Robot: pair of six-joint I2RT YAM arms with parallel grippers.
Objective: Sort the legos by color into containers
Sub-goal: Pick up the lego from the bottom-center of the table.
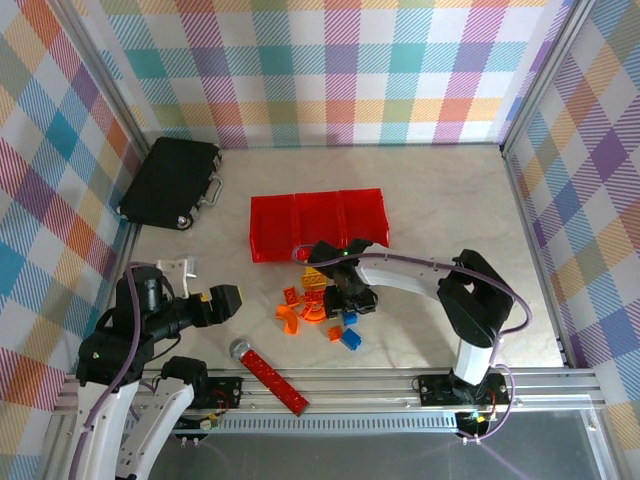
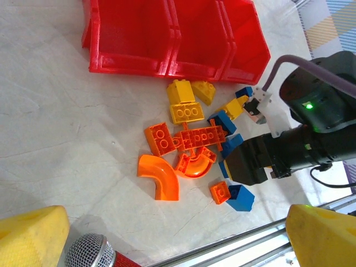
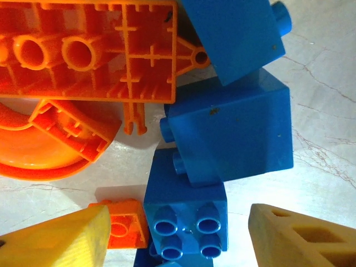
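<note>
Legos [image 1: 322, 305] are heaped on the bench [image 1: 450, 200], just in front of the three joined red containers [image 1: 318, 225].
A blue four-stud brick [image 3: 186, 222] at the heap's edge is straddled by the right end effector [image 3: 178, 231], its fingers parted and clear of it. Contact with the small orange brick [image 3: 127, 222] appears likely but is unconfirmed. The left end effector [image 1: 203, 284] is held fully spread, apart from the heap.

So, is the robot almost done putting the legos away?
Not yet. The red bins look empty, so nothing is sorted. The right gripper is open around a blue brick. The orange, yellow and blue legos all wait on the table.
</note>
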